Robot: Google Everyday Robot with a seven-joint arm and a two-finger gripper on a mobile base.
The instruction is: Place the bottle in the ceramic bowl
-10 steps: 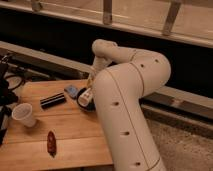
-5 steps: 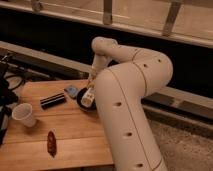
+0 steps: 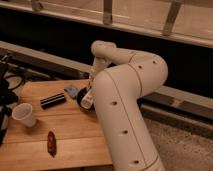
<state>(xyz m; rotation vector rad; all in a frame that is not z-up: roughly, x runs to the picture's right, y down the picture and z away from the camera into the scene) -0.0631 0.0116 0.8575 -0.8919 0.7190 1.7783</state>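
The small whitish-cream bottle [image 3: 87, 98] is tilted at the end of my white arm, over the near edge of the black ceramic bowl [image 3: 81, 104]. Only a dark sliver of the bowl shows on the wooden table; my arm hides the rest. My gripper [image 3: 89, 94] is right at the bottle, just above the bowl, with the arm's big white links in front of it. I cannot tell whether the bottle touches the bowl.
On the wooden table [image 3: 75, 135] lie a black rectangular bar [image 3: 52, 100], a small blue-grey object [image 3: 71, 90], a white cup [image 3: 23, 114] at the left and a red elongated object [image 3: 51, 142] near the front. Dark cables and gear stand at the left edge [image 3: 7, 85].
The gripper with the bottle has shifted slightly right and down at the bowl. Everything else on the table stays put.
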